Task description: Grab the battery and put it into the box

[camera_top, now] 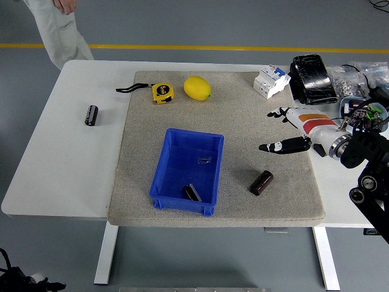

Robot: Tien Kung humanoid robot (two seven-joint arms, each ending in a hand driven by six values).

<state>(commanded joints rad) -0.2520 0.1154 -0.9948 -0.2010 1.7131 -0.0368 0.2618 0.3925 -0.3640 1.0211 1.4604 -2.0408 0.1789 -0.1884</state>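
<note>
**One battery in the box, hand clear and empty**

Your right hand (pixel 285 131) hangs above the right edge of the grey mat (pixel 243 121), fingers stretched out and relaxed, gripping nothing. The left hand is mostly out of view.

Look into the blue box (pixel 159 182): a dark battery (pixel 192 192) lies on its floor near the front wall, tipped on its side. By the look of it, that placing step is done and you are between picks.

A second battery (pixel 262 182), brown and cylindrical, lies on the mat to the right of the box, between the box and your hand, apart from both. It is the nearest candidate, and I would judge it the next one to take. A third battery (pixel 91 115) lies well apart on the bare white worktop (pixel 61 164), far to the left of the mat; that one is a long reach for the right arm.

For the next move, bring the hand down and to the left over the brown battery. It lies at a slant, so turn the wrist until your fingers close across its round body, not along it. It may roll when touched, so close on it squarely.

The yellow tape measure (pixel 161 92) and the lemon (pixel 197 87) sit at the mat's far edge, out of your path. A person (pixel 58 24) stands at the far left corner, hands off the worktop.
</note>
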